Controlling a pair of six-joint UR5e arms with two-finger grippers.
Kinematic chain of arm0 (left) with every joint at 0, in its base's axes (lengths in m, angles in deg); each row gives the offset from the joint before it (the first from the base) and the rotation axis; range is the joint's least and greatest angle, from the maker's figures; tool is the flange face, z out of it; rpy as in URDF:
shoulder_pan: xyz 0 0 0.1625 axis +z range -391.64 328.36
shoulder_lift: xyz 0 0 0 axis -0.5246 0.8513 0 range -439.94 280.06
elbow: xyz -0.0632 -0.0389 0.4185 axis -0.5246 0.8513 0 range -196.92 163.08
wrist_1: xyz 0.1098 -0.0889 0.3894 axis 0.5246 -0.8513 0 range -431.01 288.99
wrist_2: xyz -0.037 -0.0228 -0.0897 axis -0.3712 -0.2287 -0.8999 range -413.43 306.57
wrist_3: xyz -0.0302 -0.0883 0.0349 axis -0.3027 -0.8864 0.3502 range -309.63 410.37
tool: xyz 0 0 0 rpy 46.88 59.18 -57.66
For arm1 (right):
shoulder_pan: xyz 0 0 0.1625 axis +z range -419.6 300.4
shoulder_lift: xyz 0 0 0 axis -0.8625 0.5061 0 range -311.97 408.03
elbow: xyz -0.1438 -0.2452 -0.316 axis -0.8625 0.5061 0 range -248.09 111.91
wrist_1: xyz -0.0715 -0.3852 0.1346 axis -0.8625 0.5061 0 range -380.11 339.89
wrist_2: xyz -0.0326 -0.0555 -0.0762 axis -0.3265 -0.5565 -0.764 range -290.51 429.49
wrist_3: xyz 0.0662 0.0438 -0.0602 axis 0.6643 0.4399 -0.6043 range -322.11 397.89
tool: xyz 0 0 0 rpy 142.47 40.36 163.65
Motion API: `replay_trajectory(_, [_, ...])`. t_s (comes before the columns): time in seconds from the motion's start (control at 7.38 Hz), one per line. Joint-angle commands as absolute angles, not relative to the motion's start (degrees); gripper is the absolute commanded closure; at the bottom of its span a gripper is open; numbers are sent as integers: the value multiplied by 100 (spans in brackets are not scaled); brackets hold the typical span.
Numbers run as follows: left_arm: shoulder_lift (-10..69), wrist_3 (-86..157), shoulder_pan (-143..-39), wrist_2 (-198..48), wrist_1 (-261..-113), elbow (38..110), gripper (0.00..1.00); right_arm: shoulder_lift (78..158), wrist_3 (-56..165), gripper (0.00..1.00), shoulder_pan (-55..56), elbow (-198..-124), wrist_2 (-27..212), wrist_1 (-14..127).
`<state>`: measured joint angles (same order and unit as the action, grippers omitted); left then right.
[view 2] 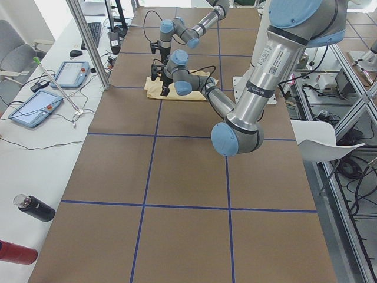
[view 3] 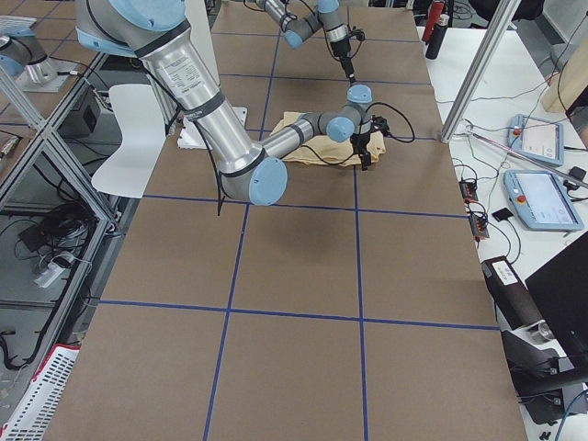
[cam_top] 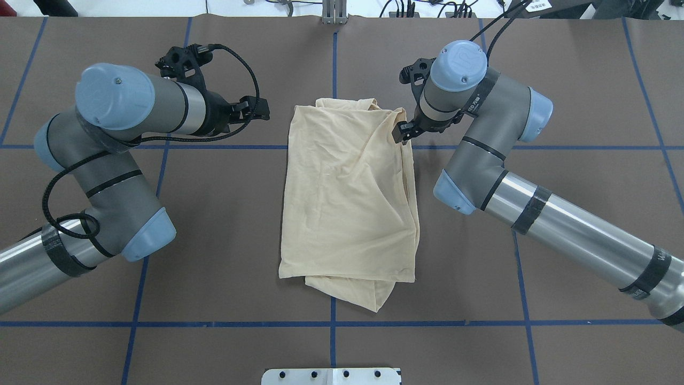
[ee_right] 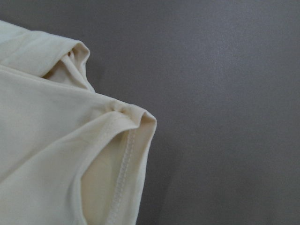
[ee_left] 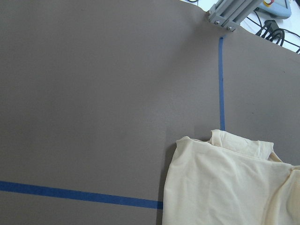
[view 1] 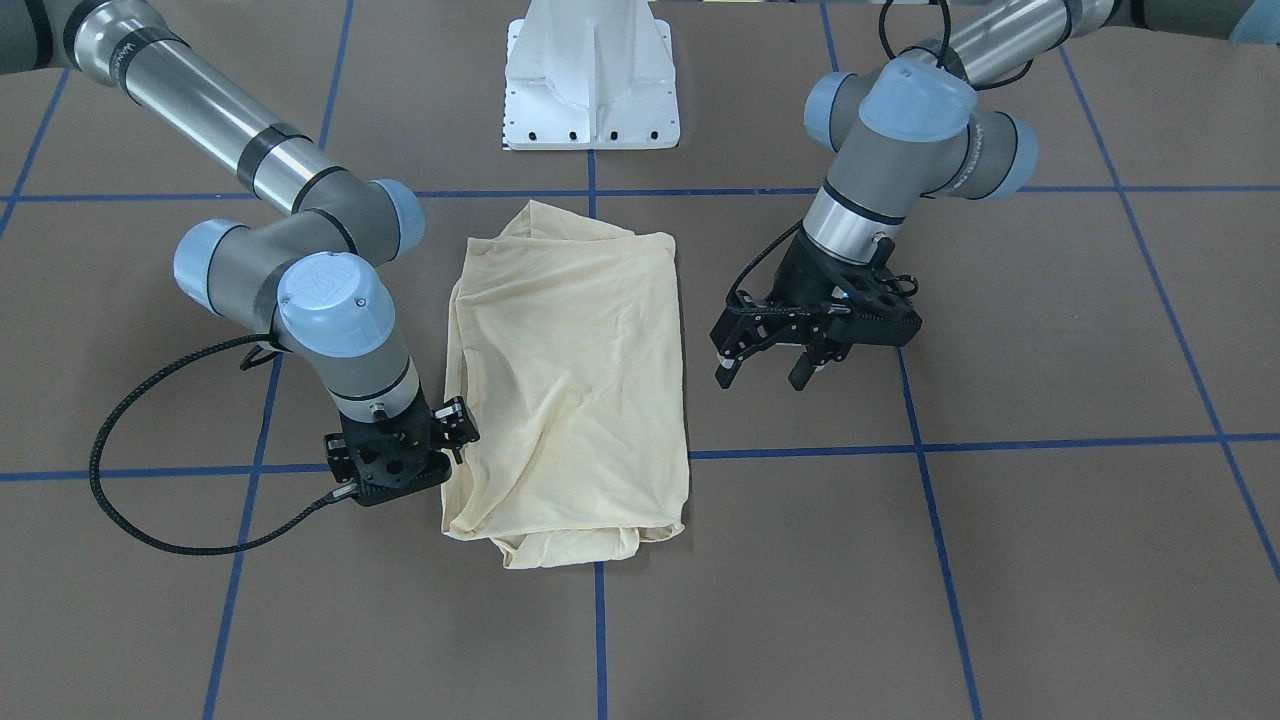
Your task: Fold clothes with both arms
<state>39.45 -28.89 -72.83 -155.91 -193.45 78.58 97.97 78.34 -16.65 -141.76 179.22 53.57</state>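
Note:
The pale cream-yellow shirt (view 1: 570, 380) lies folded into a tall rectangle in the middle of the table, print hidden, with a bit of fabric sticking out at each end. It also shows in the overhead view (cam_top: 347, 198). My left gripper (view 1: 762, 375) is open and empty, hovering beside the shirt's edge, apart from it; in the overhead view it (cam_top: 259, 109) is left of the shirt's far end. My right gripper (view 1: 450, 432) points down at the shirt's far corner (ee_right: 140, 122); in the overhead view it (cam_top: 402, 132) is at the cloth's edge. It is open.
The white pedestal base (view 1: 590, 80) stands behind the shirt on the robot's side. Blue tape lines (cam_top: 332, 321) grid the brown table cover. Tablets (view 2: 35, 109) and bottles (view 2: 35, 209) lie on the white side bench past the far edge.

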Motion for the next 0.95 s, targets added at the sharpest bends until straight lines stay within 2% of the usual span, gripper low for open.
replay_trajectory(0.0, [3933,-2865,-7286,-15591,-19345,7870,0,9655,7849,0,-1601,-14165,17962,5337])
replay_trajectory(0.27, [3933,-2838,-7286,-15582,-19345,7870,0,9436,8207,3,-1609,-14165,17971,5310])
replay_trajectory(0.41, [3941,-2847,-7278,-15573,-19336,7870,0,9373,8680,13,-1644,-14165,17962,5301])
replay_trajectory(0.68, [3950,-2847,-7286,-15556,-19327,7879,0,9251,8755,44,-1644,-14026,17962,5301])
replay_trajectory(0.81, [3950,-2855,-7286,-15556,-19327,7879,0,9058,8746,48,-1688,-13755,17962,5301])
